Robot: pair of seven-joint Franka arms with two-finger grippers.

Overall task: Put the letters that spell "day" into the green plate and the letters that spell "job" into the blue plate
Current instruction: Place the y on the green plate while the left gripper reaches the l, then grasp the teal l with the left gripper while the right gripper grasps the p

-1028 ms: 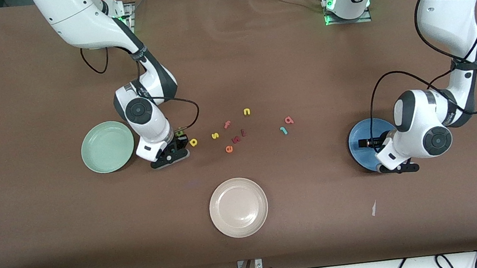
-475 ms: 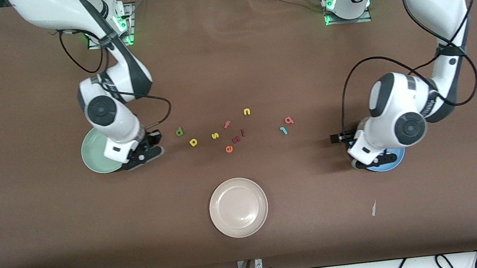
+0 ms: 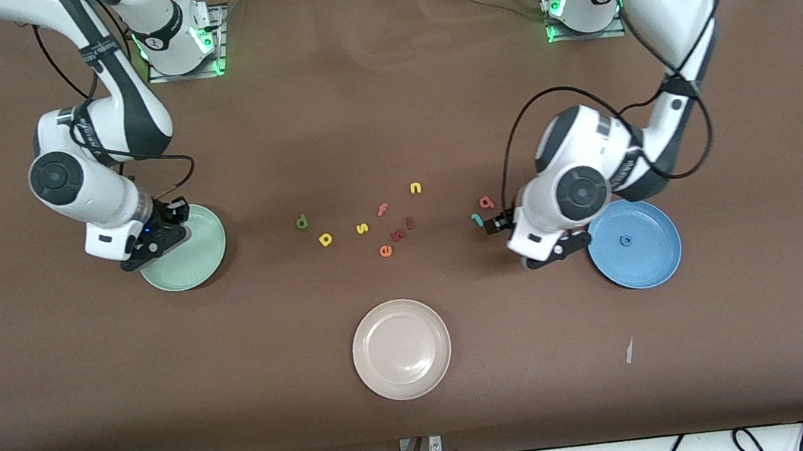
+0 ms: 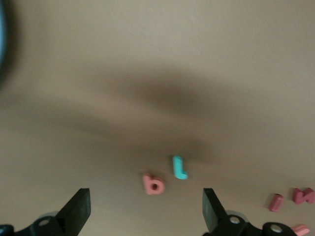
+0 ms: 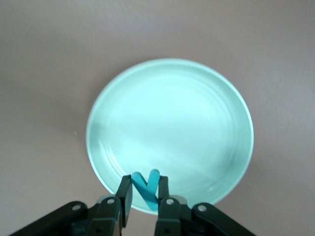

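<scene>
Bare brown counter [image 3: 387,105] spreads wide around both my arms. My right claw [image 5: 145,196] hangs over the green plate [image 5: 197,98], near its rim, clamped on the teal y [image 5: 146,188]. My left claw [image 4: 145,209] stands wide apart over open counter beside the blue plate [image 3: 650,256], where the blue o [image 3: 625,240] lies; the pink b [image 4: 153,184] and teal j [image 4: 179,167] lie just ahead of it. The green d [image 3: 302,222] and yellow a [image 3: 326,239] lie between my claws.
</scene>
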